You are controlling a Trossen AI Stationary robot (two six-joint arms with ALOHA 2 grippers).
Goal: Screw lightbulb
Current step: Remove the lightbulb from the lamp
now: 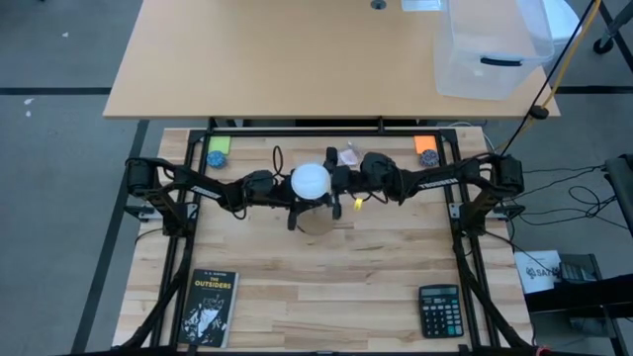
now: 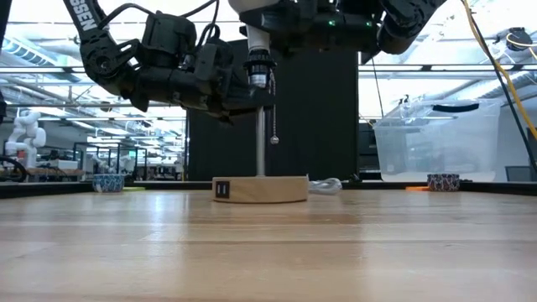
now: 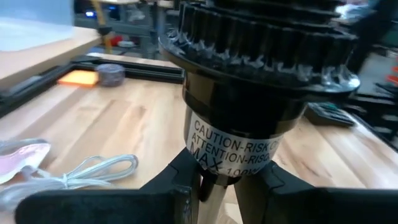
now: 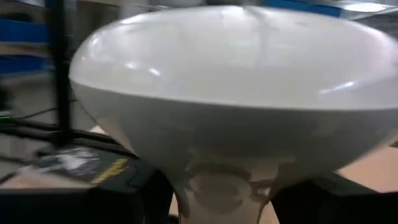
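**A:** Why do both arms meet mid-frame in the high view?

**B:** The lightbulb (image 1: 311, 181) sits over the lamp's black socket (image 3: 249, 93), just above centre. The left gripper (image 3: 214, 180) is clamped on the thin post under the socket, apparently to stop the lamp turning.

**A:** And the right gripper (image 4: 221, 190)?

**B:** Its fingers close around the bulb's narrow neck, likely the best purchase for twisting. The wooden base (image 2: 260, 190) rests flat on the table (image 1: 326, 297).
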